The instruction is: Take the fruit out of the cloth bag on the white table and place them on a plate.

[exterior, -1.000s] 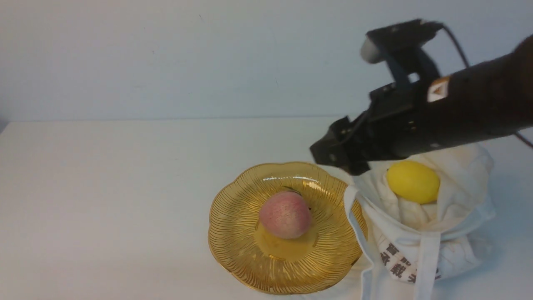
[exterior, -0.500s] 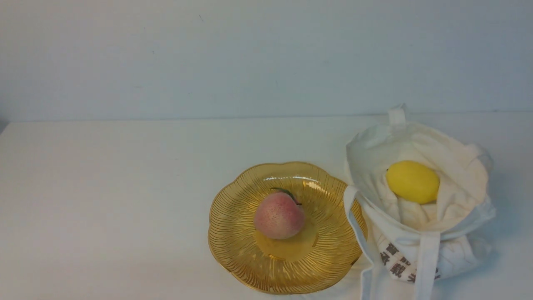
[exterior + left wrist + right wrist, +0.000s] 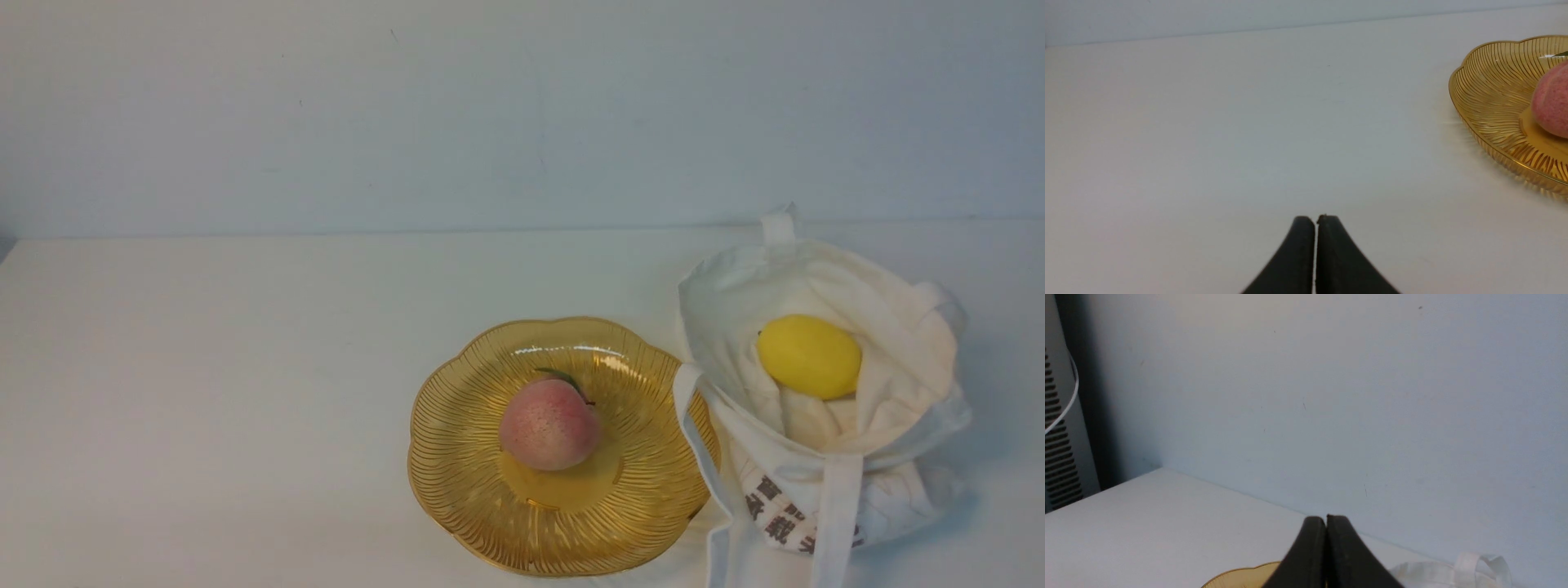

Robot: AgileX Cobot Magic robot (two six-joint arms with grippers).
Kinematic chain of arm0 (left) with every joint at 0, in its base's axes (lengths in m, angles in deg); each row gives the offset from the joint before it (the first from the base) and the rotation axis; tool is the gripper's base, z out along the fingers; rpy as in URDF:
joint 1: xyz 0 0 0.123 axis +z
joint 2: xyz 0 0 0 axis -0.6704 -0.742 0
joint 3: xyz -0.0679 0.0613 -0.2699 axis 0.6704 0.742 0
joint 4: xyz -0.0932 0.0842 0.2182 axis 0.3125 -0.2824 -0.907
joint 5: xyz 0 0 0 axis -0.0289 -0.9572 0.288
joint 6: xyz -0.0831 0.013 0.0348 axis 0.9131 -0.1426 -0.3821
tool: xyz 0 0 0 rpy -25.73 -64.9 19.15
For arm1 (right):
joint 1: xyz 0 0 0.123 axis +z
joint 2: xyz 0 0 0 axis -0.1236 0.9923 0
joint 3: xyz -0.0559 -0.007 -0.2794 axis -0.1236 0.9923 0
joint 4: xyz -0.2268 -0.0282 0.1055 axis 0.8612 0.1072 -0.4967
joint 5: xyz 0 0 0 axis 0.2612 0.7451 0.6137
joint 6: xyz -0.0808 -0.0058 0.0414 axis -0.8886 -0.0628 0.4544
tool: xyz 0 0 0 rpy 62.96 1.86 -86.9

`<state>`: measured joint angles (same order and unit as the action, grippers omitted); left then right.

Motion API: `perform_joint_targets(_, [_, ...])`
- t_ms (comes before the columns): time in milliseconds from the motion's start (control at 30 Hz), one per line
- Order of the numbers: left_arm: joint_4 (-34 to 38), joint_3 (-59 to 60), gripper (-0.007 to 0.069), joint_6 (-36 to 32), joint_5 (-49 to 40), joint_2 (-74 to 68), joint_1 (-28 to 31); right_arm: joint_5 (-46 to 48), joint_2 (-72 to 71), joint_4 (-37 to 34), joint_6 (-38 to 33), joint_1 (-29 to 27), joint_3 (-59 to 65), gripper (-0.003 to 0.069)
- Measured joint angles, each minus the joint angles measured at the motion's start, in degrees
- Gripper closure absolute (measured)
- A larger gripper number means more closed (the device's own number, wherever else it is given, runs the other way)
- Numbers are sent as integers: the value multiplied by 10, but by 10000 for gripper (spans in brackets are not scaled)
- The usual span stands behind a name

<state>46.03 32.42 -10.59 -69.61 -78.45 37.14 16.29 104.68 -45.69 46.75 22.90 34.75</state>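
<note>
The pink speckled peach (image 3: 549,424) with its green leaf sits in the amber scalloped plate (image 3: 457,457) on the white table (image 3: 204,367). The yellow lemon (image 3: 809,357) lies in the open mouth of the white cloth bag (image 3: 898,327) just right of the plate. No arm shows in the front view. My left gripper (image 3: 1316,218) is shut and empty, low over bare table, with the plate (image 3: 1490,94) and peach (image 3: 1551,102) off to one side. My right gripper (image 3: 1326,517) is shut and empty, raised and facing the wall, with the plate rim (image 3: 1241,577) and a bag strap (image 3: 1470,565) below it.
A pale wall (image 3: 490,106) stands behind the table's far edge. A grey vented unit (image 3: 1059,457) with a white cable stands past the table's end in the right wrist view. The bag's long straps (image 3: 833,523) hang over its front, one lying on the plate's right rim.
My right arm, which hung over the bag and plate one second ago, has left the front view. The peach has rocked slightly on the plate. The lemon and bag have not moved.
</note>
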Motion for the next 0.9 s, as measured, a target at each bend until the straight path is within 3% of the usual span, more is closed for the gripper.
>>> perform_joint_targets(133, [0, 0, 633, 0, 0, 0, 0, -12, 0, 0, -1, 0, 27, 671])
perform_joint_targets(733, [0, 0, 633, 0, 0, 0, 0, 97, -30, 1, 0, -2, 64, 671])
perform_joint_targets(800, [0, 0, 633, 0, 0, 0, 0, 86, -52, 1, -1, -13, 80, 671])
perform_joint_targets(900, [0, 0, 633, 0, 0, 0, 0, 67, -93, -2, -1, -82, 128, 671])
